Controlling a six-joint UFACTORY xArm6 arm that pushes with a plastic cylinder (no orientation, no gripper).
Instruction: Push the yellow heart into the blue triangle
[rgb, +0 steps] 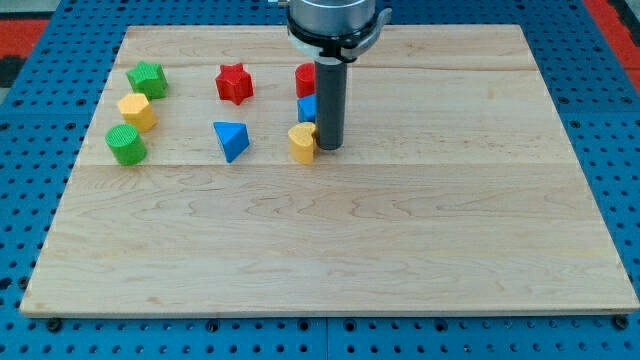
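Note:
The yellow heart lies on the wooden board near the middle of its upper half. The blue triangle lies to its left, a clear gap between them. My tip stands right against the heart's right side. The rod rises from there to the arm's grey flange at the view's top. Behind the rod a blue block and a red block are partly hidden, their shapes not clear.
A red star lies above the blue triangle. At the board's left stand a green star-like block, a yellow hexagon and a green cylinder. Blue pegboard surrounds the board.

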